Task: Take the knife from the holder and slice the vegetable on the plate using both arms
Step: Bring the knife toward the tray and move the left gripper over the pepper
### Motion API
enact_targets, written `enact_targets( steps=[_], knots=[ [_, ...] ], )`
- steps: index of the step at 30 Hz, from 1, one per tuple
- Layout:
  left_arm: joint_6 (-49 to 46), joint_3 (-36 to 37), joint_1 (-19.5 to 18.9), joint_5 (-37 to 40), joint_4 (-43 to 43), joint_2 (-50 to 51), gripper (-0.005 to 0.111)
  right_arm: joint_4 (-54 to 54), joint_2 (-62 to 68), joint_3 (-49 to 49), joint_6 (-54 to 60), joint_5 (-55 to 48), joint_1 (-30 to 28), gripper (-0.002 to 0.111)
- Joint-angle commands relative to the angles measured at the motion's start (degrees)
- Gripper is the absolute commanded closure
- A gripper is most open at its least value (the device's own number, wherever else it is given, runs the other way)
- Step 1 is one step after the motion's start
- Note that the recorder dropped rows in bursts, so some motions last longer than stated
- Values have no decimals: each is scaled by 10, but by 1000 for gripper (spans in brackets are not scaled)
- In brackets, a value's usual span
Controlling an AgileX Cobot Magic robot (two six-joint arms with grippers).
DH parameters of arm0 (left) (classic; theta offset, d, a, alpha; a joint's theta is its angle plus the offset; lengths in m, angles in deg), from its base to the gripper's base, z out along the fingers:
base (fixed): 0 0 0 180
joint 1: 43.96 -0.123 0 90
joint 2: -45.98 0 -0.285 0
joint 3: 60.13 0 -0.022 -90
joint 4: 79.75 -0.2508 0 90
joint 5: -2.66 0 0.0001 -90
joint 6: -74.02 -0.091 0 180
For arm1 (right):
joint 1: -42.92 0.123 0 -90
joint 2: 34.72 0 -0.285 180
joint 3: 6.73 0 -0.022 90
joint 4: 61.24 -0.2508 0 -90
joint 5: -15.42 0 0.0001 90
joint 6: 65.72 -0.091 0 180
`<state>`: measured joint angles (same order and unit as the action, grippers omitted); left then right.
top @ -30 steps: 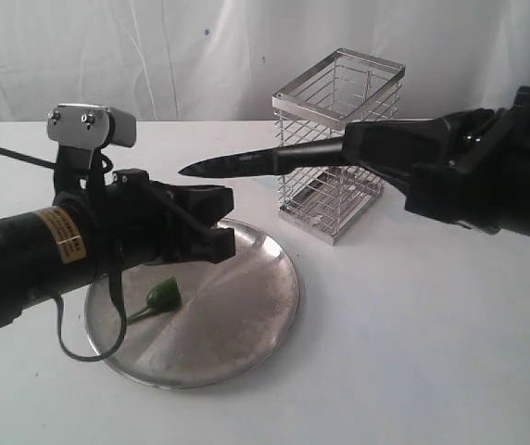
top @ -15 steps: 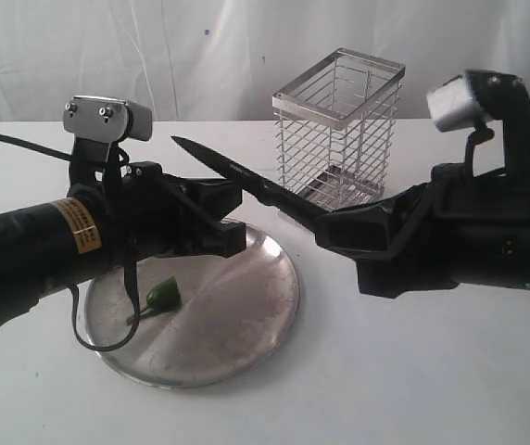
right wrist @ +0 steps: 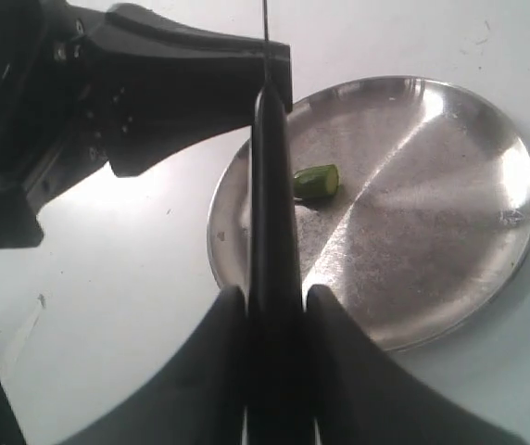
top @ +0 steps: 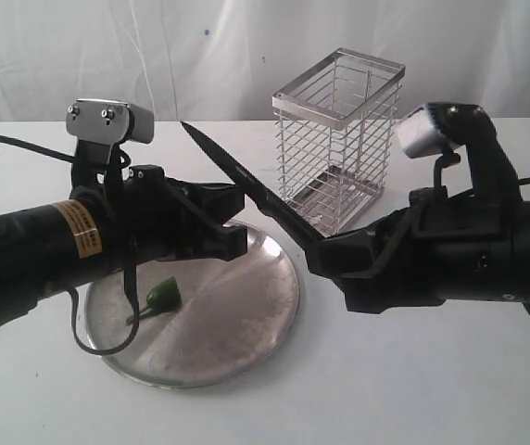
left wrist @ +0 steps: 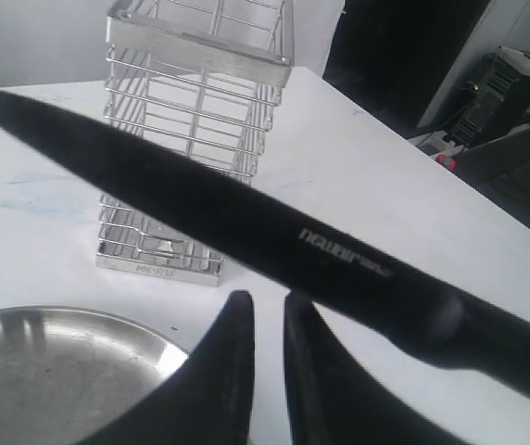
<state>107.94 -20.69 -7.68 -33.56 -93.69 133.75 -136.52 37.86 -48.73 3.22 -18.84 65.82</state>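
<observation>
My right gripper (top: 321, 254) (right wrist: 274, 292) is shut on the black handle of the knife (top: 237, 176) (right wrist: 270, 185). It holds it near the right rim of the steel plate (top: 246, 338) (right wrist: 432, 232). The dark blade slants up and to the left, crossing just in front of my left gripper (top: 235, 224) (left wrist: 263, 298). That gripper hovers over the plate's far edge, its fingers a narrow gap apart with nothing between them. The green vegetable (top: 164, 295) (right wrist: 317, 181) lies on the left part of the plate, below the left arm. Behind the plate stands the wire holder (top: 339, 139) (left wrist: 191, 139).
White tabletop (top: 413, 371) lies around the plate, with a white curtain (top: 246, 46) behind it. A cable (top: 89, 348) loops down from the left arm over the plate's left rim. In the left wrist view, dark equipment (left wrist: 515, 83) stands beyond the table edge.
The right arm came down and left toward the plate, and the knife went from level to slanting up-left. The left arm shifted slightly to the right. Both grippers kept their state.
</observation>
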Motion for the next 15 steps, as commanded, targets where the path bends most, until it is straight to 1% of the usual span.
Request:
enact_targets(
  steps=[1,4,6,10,12,15],
  knots=[
    [44,-3,4,-1,-66,-2,88,-27,1,4,4,0,0,108],
    [76,-3,4,-2,-102,-2,88,-53,1,4,20,1,0,108],
    [89,-3,4,-13,-112,-2,88,-59,1,6,29,-9,0,108],
    [115,-3,7,-71,-130,-2,88,-71,1,10,30,-15,0,108],
    [115,-3,16,-94,-129,-2,88,-72,3,10,33,-15,0,108],
    [115,-6,39,-88,-128,-2,88,-76,5,10,33,-15,0,108]
  ],
)
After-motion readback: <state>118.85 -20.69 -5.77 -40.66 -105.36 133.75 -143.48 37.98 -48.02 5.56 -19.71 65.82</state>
